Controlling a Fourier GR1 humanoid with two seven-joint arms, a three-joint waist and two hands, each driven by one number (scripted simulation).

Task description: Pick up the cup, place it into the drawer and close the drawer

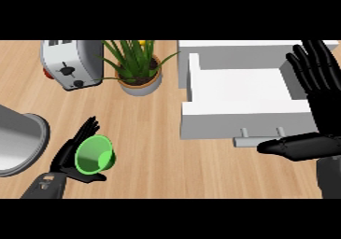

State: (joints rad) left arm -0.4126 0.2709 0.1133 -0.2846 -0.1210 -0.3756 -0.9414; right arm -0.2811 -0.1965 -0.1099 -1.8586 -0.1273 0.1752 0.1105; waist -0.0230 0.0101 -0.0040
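A green cup (95, 155) lies on its side in the palm of my left hand (71, 158) at the lower left, its mouth turned toward the view. The left hand's fingers reach up past the cup and look nearly straight. The white drawer (245, 109) stands pulled open at the centre right, its inside bare, with a grey handle (259, 140) on its front. My right hand (316, 88) is open with fingers straight up over the drawer's right side; its thumb lies across the drawer's front right corner.
A silver toaster (71, 63) stands at the back left, with a potted plant (138, 70) beside it. A large metal pot (14, 140) sits at the left edge, close to my left hand. Bare wooden counter (152, 158) lies between the cup and the drawer.
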